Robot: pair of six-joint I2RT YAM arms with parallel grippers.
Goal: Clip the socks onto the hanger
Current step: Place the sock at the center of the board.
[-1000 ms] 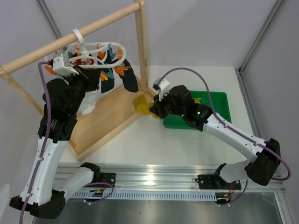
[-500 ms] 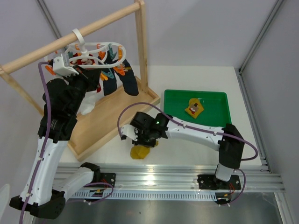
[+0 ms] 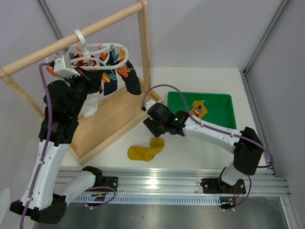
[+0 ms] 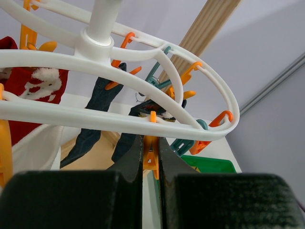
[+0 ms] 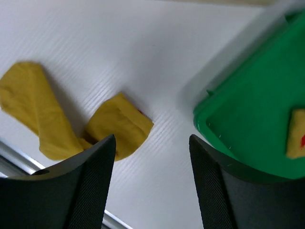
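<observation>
Now the mustard sock [image 3: 145, 151], carried a moment ago, is dropped on the table [image 3: 200, 148] at six o'clock of the right gripper [image 3: 153, 125], whose jaws are spread wide, empty. The left gripper [image 4: 150, 140] is clamped narrowly on an orange peg [image 4: 151, 164] of the hanger [image 4: 119, 120]; no regrasp is judged needed.

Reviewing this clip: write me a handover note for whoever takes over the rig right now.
Left tool: shut on an orange peg of the hanger.
Right tool: open, empty, above the table.
One mustard sock lies loose on the table; a second mustard sock sits in the green tray.
Done: neither is clipped yet.
To do: pick each up and clip it on.
</observation>
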